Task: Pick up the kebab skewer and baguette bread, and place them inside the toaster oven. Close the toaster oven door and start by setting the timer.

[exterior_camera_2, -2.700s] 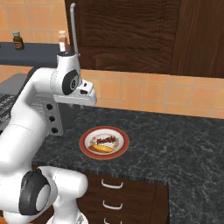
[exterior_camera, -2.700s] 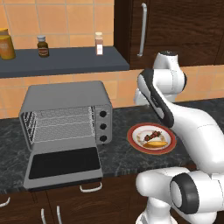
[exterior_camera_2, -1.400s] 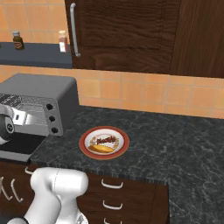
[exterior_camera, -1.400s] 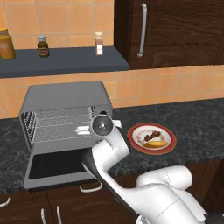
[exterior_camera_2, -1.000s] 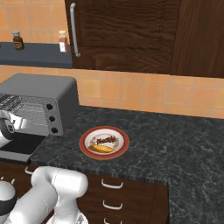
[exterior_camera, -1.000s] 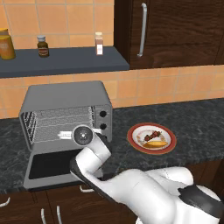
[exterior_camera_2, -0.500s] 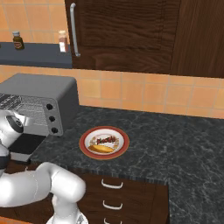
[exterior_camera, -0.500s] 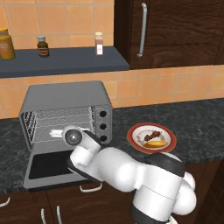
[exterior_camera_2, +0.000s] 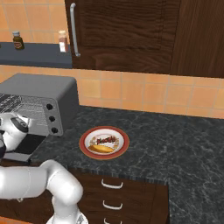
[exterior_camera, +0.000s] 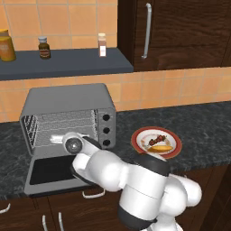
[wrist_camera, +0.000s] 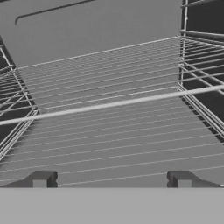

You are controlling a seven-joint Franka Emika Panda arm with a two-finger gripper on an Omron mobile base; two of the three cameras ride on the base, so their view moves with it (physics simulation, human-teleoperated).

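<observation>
Tool point(wrist_camera: 112, 178): jaws spread wide, nothing held, aimed into oven point(exterior_camera: 72, 106) over wire racks. Door point(exterior_camera: 52, 173): folded down, open. Skewer point(exterior_camera: 157, 140) and baguette point(exterior_camera: 161, 148): laid on plate point(exterior_camera: 140, 134) on counter point(exterior_camera: 207, 131), right of oven.

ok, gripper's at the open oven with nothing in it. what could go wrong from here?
1. The open gripper sits at the oven mouth, close over the wire rack; the fingers could snag on it.
2. The skewer and baguette lie close together on the plate, so grasping one may push the other.
3. The lowered door lies under the arm and may get bumped.
</observation>
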